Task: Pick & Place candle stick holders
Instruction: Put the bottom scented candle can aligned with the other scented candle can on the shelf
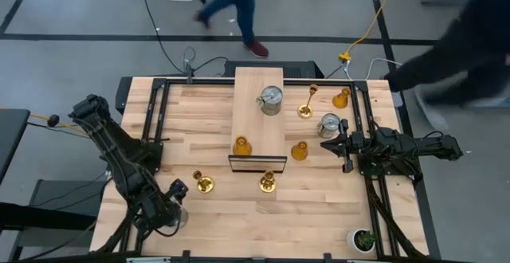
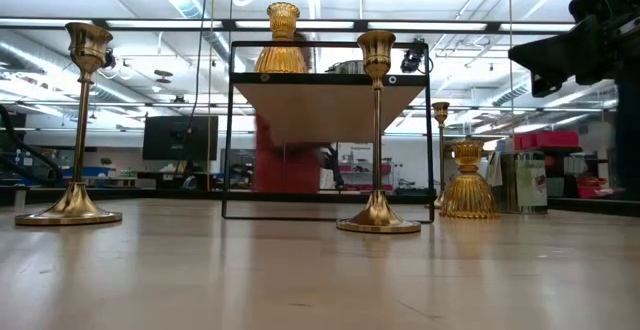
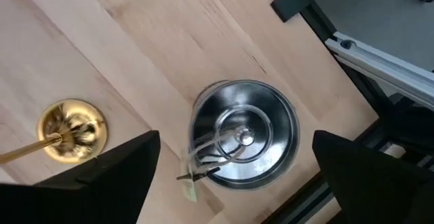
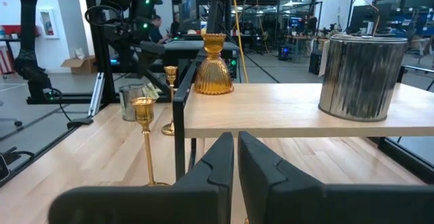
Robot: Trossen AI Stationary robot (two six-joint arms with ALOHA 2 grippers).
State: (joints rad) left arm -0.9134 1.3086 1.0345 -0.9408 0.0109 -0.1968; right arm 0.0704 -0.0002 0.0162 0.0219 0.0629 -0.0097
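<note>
A silver can (image 3: 244, 142) stands on its base on the table near the left near corner, also visible as the can (image 1: 182, 213) from above. My left gripper (image 3: 236, 139) points down over it, open, one finger on either side with a gap to the can's wall. A gold candlestick (image 1: 203, 183) stands next to it on its round base (image 3: 71, 129). Another silver can (image 1: 271, 100) and an amber holder (image 1: 241, 146) stand on the raised wooden shelf (image 1: 259, 80). My right gripper (image 4: 235, 170) waits shut at the table's right, level.
On the table stand another gold candlestick (image 1: 268, 182), a third (image 1: 307, 104), two amber holders (image 1: 300, 151) (image 1: 341, 98) and a silver can (image 1: 329, 124). A potted plant (image 1: 365, 239) sits at the near right corner. Black rails (image 1: 155, 111) frame the table. A person (image 1: 235, 0) walks behind.
</note>
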